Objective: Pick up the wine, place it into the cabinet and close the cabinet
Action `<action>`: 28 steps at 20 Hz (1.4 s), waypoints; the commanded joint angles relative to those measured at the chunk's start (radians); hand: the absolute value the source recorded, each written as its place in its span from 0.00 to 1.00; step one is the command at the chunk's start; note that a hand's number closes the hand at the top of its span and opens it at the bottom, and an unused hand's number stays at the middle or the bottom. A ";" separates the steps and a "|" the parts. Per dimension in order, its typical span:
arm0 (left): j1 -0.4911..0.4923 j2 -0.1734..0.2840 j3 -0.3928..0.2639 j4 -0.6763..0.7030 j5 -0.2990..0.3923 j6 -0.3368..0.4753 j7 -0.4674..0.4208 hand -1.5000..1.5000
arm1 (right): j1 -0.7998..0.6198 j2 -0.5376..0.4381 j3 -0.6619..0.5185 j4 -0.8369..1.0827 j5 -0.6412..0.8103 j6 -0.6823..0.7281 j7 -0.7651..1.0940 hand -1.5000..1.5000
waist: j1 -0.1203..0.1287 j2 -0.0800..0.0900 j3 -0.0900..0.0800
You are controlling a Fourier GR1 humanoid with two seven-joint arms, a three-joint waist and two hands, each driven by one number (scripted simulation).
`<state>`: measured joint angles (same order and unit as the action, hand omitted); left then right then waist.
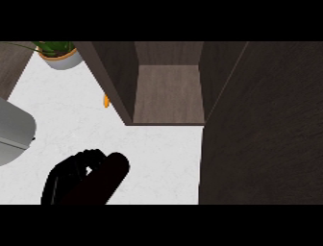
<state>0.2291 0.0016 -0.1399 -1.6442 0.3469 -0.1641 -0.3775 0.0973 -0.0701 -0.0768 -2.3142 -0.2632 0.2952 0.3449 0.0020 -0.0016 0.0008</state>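
I see the left hand (68, 178) curled round the dark wine bottle (107, 174) above the white marble table (157, 149), near its front edge; the open dark wood cabinet (168, 91) stands toward the back.

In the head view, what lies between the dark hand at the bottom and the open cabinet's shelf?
Mostly bare white counter, with a small orange item by the cabinet's left edge, lies between the hand, curled round a dark wine bottle, and the open cabinet. The head view shows it.
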 commanded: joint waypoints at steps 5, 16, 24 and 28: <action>-0.201 -0.002 -0.102 -0.039 0.033 0.256 0.134 1.00 | 0.011 0.034 0.042 -0.022 0.041 -0.020 0.008 0.00 | -0.006 0.001 -0.001; -0.508 -0.002 -0.108 0.133 -0.026 0.441 0.143 1.00 | -0.013 0.010 0.007 0.004 0.003 0.004 0.002 0.00 | -0.011 0.002 -0.001; -0.659 -0.002 -0.190 0.313 -0.063 0.573 0.172 1.00 | -0.007 0.042 0.037 0.102 0.091 0.021 -0.105 0.00 | -0.010 0.003 -0.001; -0.699 -0.002 -0.255 0.394 -0.005 0.643 0.099 1.00 | -0.006 0.021 -0.004 0.024 0.030 0.000 -0.039 0.00 | -0.012 0.002 -0.001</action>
<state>-0.4017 0.0000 -0.3779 -1.3480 0.3086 0.4452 -0.2435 0.0777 -0.0496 -0.0624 -2.2715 -0.2171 0.2998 0.3061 -0.0085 0.0006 0.0000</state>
